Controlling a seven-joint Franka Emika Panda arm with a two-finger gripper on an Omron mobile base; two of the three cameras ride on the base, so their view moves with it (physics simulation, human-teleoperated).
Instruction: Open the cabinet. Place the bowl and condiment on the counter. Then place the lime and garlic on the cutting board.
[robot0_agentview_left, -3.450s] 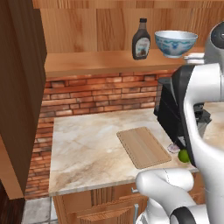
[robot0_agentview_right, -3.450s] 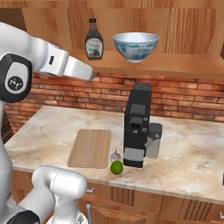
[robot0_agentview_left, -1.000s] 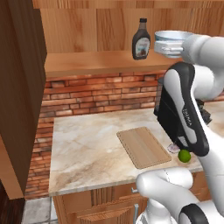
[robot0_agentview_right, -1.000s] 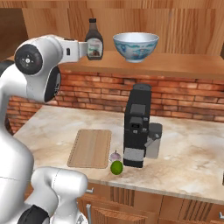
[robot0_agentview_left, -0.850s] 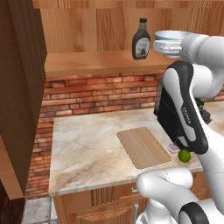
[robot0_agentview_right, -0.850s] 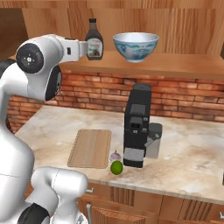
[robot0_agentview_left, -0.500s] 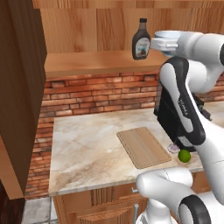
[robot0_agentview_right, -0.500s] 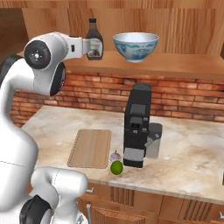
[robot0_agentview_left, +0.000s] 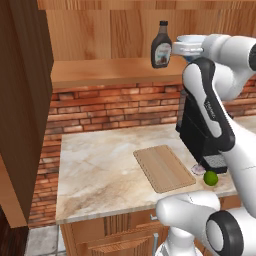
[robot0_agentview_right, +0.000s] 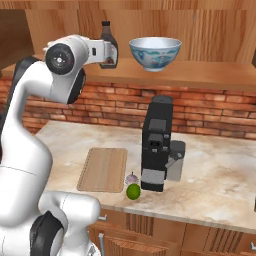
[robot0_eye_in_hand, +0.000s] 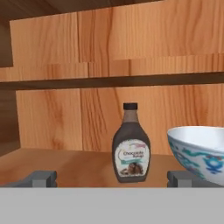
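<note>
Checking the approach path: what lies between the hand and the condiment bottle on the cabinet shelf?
Nothing: in the hand view, bare wooden shelf separates the open hand from the condiment bottle; the bowl sits off to one side.

There is one cabinet (robot0_agentview_left: 25, 110), and its door hangs open at the left of the left base view. On its shelf, near the top of the frames, stand two things: one bowl (robot0_agentview_right: 155, 54) and one condiment (robot0_agentview_right: 107, 44) bottle.

There is one counter (robot0_agentview_left: 100, 175) across the middle of the frames. On it lies one cutting board (robot0_agentview_right: 103, 169). There is one lime (robot0_agentview_right: 133, 191) and one garlic (robot0_agentview_right: 131, 178), both near the lower middle of the right base view. There is one black coffee machine (robot0_agentview_right: 156, 150) too.

That makes two round little foods, two things on the shelf, and one board.
</note>
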